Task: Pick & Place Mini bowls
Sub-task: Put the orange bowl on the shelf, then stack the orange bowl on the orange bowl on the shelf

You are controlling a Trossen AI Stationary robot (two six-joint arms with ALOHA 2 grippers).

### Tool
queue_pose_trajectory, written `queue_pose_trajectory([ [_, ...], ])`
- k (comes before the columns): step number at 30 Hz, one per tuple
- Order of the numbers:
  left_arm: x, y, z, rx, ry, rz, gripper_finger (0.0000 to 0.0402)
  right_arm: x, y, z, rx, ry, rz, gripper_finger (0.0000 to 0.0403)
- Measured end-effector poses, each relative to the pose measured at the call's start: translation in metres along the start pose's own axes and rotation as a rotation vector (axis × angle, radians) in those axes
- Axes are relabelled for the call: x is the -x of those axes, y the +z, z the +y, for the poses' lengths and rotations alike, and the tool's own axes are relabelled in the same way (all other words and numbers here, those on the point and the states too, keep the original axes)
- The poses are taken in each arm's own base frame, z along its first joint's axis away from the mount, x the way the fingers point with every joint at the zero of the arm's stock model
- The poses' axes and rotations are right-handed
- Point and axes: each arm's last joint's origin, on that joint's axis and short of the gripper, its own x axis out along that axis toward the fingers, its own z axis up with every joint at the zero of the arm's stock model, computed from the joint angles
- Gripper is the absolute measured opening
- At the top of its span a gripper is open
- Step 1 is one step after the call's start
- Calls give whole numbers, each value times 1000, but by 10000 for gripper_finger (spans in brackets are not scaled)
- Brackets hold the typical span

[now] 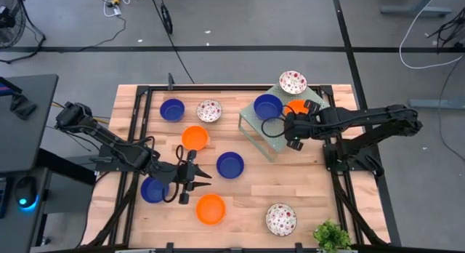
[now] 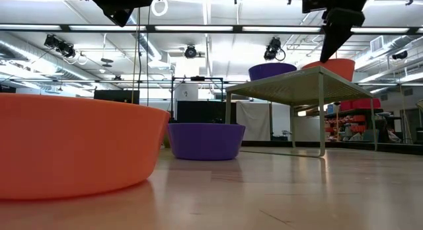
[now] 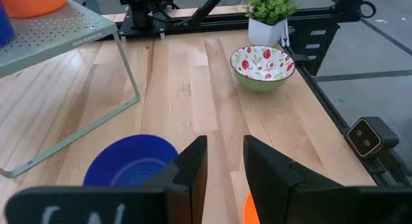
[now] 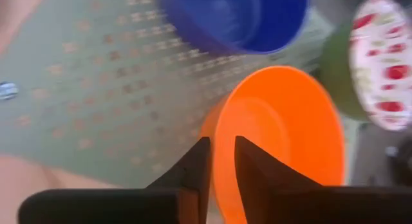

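Item: small round shallow orange plastic bowl (image 1: 297, 107), resting on the pale green perforated metal rack (image 1: 256, 132) at the table's far right, just beside a dark blue mini bowl (image 1: 267, 106) on the same rack; a white red-speckled bowl (image 1: 293, 82) sits on the rack's far corner. Right gripper (image 1: 293, 122) stands at the orange bowl's near rim, its fingers (image 4: 193, 163) a narrow gap apart with the rim at that gap; whether they pinch it cannot be told. Left gripper (image 1: 195, 177) hovers over the near-left table, fingers slightly parted and empty, between another dark blue bowl (image 1: 229, 165) and a second orange bowl (image 1: 211, 209). Handling, as judged: light, stiff, thin-walled, smooth and likely slippery; not fragile if plastic, though the speckled pieces may be ceramic and warrant care. Recommended hold: the rim, one finger inside the wall and one outside. Bowls likely skid on the metal rack if nudged.
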Motion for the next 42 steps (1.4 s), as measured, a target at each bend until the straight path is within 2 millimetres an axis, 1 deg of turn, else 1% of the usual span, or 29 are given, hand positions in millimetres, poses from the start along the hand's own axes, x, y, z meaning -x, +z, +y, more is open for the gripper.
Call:
queue_pose_trajectory([
  [3, 0, 0, 0, 0, 0, 0, 105, 0, 1, -1, 1, -39, -18, 81],
  [6, 0, 0, 0, 0, 0, 0, 105, 0, 2, 0, 1, -28, -30, 84],
  [10, 0, 0, 0, 0, 0, 0, 105, 4, 4, 8, -10, 39, -63, 82],
  [13, 0, 0, 0, 0, 0, 0, 105, 10, 7, 20, -25, 136, -123, 77],
  [16, 0, 0, 0, 0, 0, 0, 105, 24, 10, 40, -23, 277, -225, 70],
  [21, 0, 0, 0, 0, 0, 0, 105, 62, 10, 82, -22, 510, -471, 50],
  [24, 0, 0, 0, 0, 0, 0, 105, 85, 5, 113, -14, 623, -637, 38],
  [27, 0, 0, 0, 0, 0, -1, 105, 96, -4, 149, 24, 717, -781, 26],
  [29, 0, 0, 0, 2, 0, -1, 105, 94, -11, 174, 68, 761, -854, 18],
  [31, 0, 0, 0, 3, 0, -1, 105, 89, -18, 197, 107, 783, -913, 11],
  [34, 0, 0, 0, 3, 0, -1, 105, 71, -26, 228, 162, 775, -931, 4],
  [38, 0, 0, 0, 4, 0, -1, 105, 45, -30, 260, 221, 745, -909, 6],
  [42, 0, 0, 0, 4, 0, -1, 105, 19, -27, 284, 254, 722, -932, 24],
])
